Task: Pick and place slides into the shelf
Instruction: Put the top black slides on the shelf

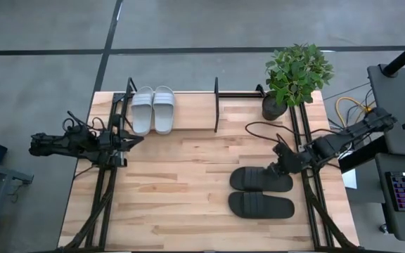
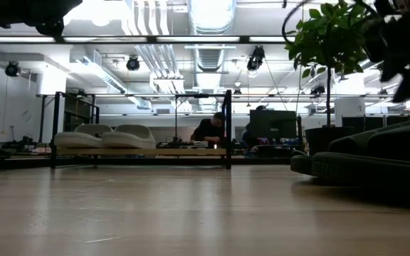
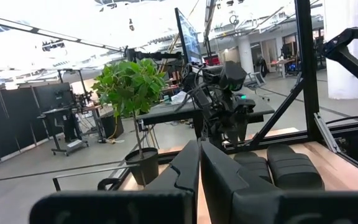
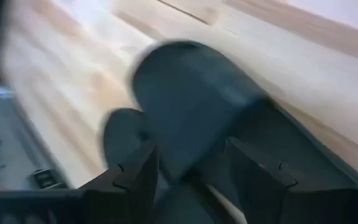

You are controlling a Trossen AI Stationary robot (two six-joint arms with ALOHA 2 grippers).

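While we log the table from above, entries run as follows.

Item 1: white slides (image 1: 153,109), pair, already in the shelf (image 1: 216,105), upper left-centre of the high view, side by side, touching.

Item 2: black slides, pair, lower right of centre, on bare table (image 1: 188,176), lying crosswise, near each other. Upper black slide (image 1: 261,179) is the one being reached for; lower black slide (image 1: 261,206) untouched.

Item 3: right gripper (image 1: 278,167), at the right end of the upper black slide. Wrist view shows right fingers (image 4: 135,180) spread, still above the slide, not yet closed on it as far as we can tell.

Item 4: left gripper (image 1: 133,139), mid-left, parked by the shelf's left end; fingers (image 3: 188,168) pressed together, holding nothing.

Item 5: potted plant (image 1: 295,74), upper right, beside the shelf's right end.

Handling, est.: foam-type slide, light, somewhat flexible, matte so prob. not slippery. Best hold, we judge: the side wall or the strap; sole may bend if pinched at the tip.
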